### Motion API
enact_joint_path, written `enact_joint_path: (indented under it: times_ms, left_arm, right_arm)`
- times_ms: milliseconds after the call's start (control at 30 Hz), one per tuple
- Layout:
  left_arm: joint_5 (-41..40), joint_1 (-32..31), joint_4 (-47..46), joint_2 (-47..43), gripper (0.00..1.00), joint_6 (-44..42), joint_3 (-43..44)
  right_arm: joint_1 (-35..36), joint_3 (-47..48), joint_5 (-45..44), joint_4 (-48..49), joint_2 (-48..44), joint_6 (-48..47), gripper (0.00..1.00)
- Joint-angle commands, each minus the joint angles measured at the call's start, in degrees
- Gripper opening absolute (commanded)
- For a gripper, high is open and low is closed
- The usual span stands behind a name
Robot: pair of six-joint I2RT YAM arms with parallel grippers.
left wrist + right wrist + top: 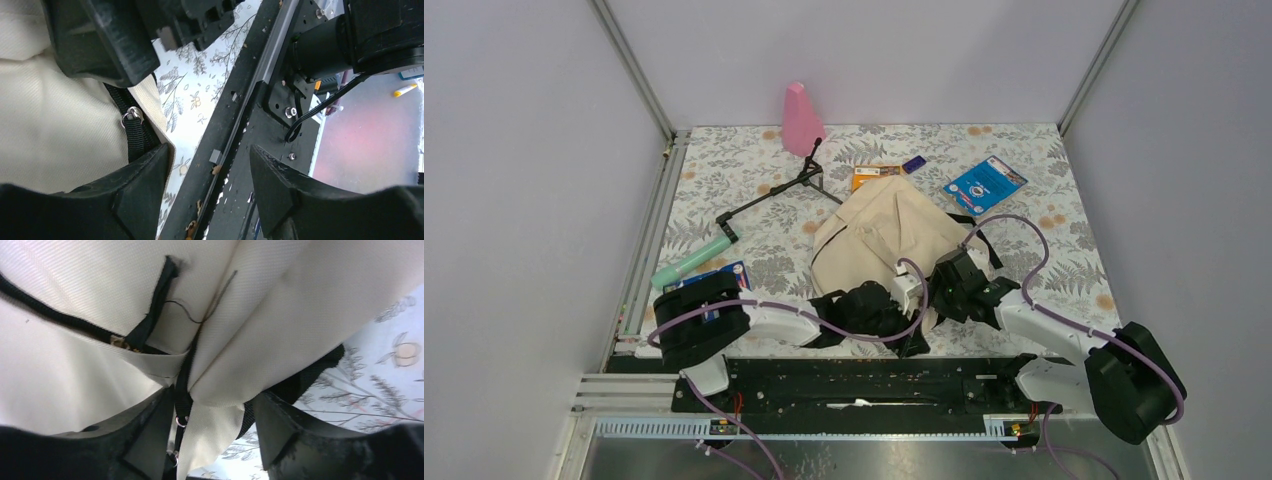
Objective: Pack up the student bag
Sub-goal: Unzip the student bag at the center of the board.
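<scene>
Bag (889, 225) fold betw. open R fingers (277, 427); L fingers (147, 182) open, just beside bag.

Soft, bright light comes down from overhead and spreads evenly, so the flowered worktop (754, 170) carries only faint, short shadows, the darkest tucked along the edge of the student bag (879, 230). The overhead view is sharp throughout. Up close, the left tool (207, 150) reads near-black and soft-edged, with a pinkish sheen on the grey surface (370, 140) beyond it. The right tool (212, 395) is likewise dark and blurred, while the cream weave above it is well lit and crisp.
</scene>
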State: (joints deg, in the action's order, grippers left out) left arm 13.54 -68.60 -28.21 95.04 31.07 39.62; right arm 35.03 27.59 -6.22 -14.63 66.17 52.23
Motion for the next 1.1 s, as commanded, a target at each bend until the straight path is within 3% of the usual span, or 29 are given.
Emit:
enact_joint_path:
  times_ms: [0,167,367,600,667,800,1067]
  left_arm:
    - [7.39,-2.24,-4.49,2.04,0.58,0.05,5.15]
    - [4.25,-2.24,-6.02,2.64,0.59,1.53,7.18]
    - [-7.94,-2.09,-5.23,-3.26,0.65,1.24,3.14]
    - [-22.37,-1.37,-1.31,-11.02,0.70,3.41,-1.20]
    - [-20.47,-0.06,-1.52,-10.72,0.70,4.38,-0.97]
    - [-8.85,2.02,-5.04,-8.32,0.66,3.01,-0.79]
    - [-0.69,6.27,-1.96,-5.39,0.53,-4.64,-0.69]
  right_arm:
    - [-0.17,1.74,-8.65,0.48,-0.14,-4.49,0.57]
    - [-0.39,1.22,-10.46,-0.28,-4.83,-6.43,0.33]
    - [-0.50,-0.77,-10.27,-0.15,-11.36,-8.07,0.00]
    - [-0.51,-7.34,-7.48,5.55,-21.14,-4.91,0.00]
    - [-0.48,-9.09,-7.16,7.06,-23.38,-4.07,0.00]
    - [-0.48,-10.21,-7.17,7.85,-25.98,-3.96,0.00]
    - [-0.53,-9.69,-6.44,7.83,-25.78,-4.73,0.00]
